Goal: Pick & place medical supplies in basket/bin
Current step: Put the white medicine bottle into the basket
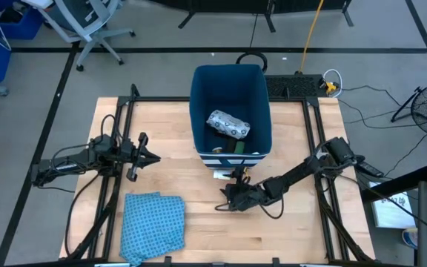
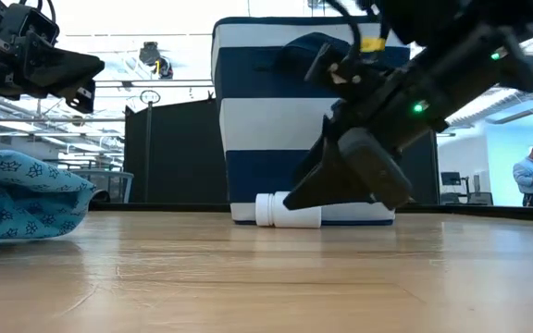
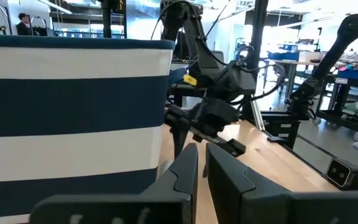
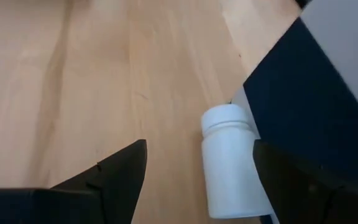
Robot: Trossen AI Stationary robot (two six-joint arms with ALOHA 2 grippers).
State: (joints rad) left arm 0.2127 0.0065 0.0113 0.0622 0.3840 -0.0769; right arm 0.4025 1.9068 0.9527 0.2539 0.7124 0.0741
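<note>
A white bottle [image 4: 229, 158] lies on its side on the table, against the foot of the dark blue white-striped bin [image 1: 227, 68]; the low view shows the bottle [image 2: 288, 210] with its cap toward the table's left. My right gripper [image 4: 197, 146] is open and low over the bottle, one finger on each side. Inside the bin lie a silvery-white pouch [image 1: 229, 124] and a green piece [image 1: 237, 148]. My left gripper [image 1: 154, 157] hovers shut above the table's left half, empty. My right gripper comes slanting down from the table's near right, with the bottle's body [image 4: 241, 186] close beside one finger [image 4: 291, 180]. Whether that finger touches the bottle, I cannot tell. The bottle lies flat on the table, its side against the bin.
A blue patterned cloth [image 1: 150, 222] lies folded at the near left of the table. The bin's wall [image 4: 303, 93] stands right beside the bottle. Bare wood spreads between the cloth and my right gripper [image 1: 232, 194]. A person [image 2: 532, 176] stands far off in the room.
</note>
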